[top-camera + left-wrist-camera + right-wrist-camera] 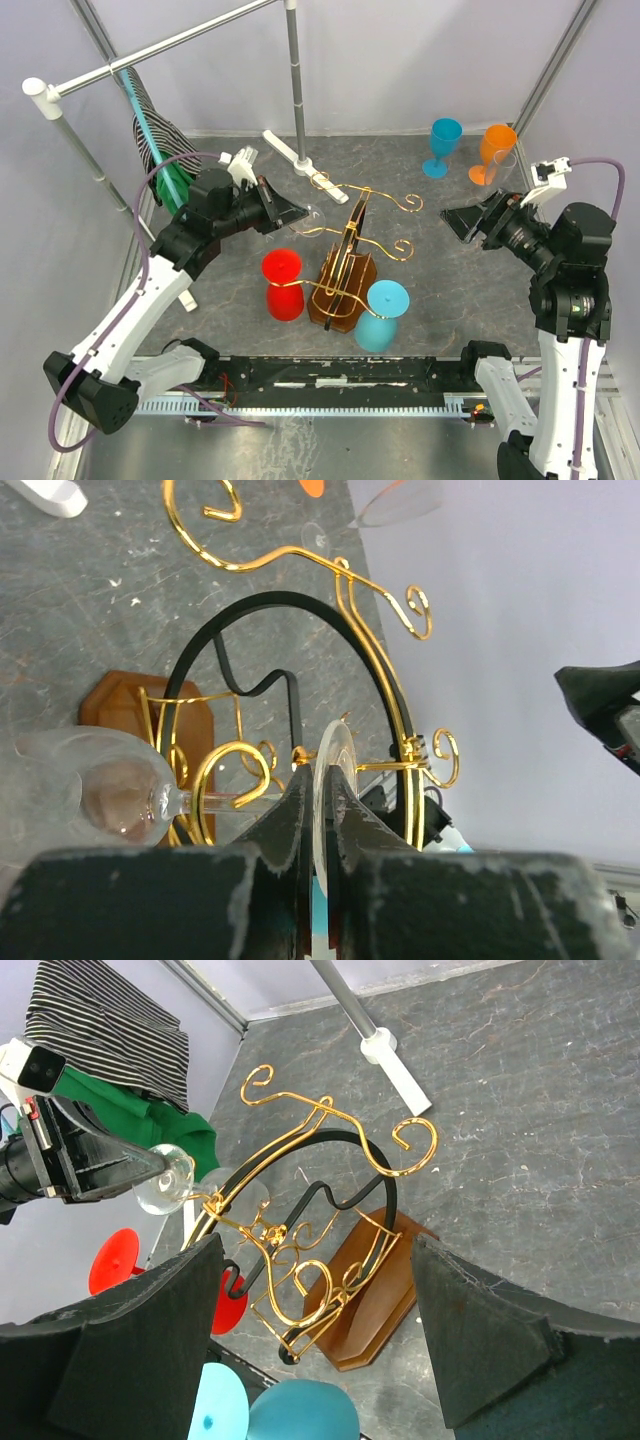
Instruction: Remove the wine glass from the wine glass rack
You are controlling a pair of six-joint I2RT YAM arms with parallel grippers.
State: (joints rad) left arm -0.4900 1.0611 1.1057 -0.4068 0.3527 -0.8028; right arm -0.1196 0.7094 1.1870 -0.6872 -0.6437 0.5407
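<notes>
top view: the wine glass rack stands mid-desk on its brown base. a red glass and a blue glass hang bowl-down from its near arms. the left end effector is at the rack's left side, pinching a clear wine glass. the right end effector hangs to the right, apart from the rack. a teal glass and an orange glass stand upright at the far right.

left wrist: the left end effector is narrow, clamped on the foot disc of the wine glass. the stem lies across a gold curl, with the bowl to the left in front of the base.

right wrist: the right end effector is spread wide and holds nothing. the rack shows between its fingers. the clear glass's foot sits in the other end effector.
</notes>
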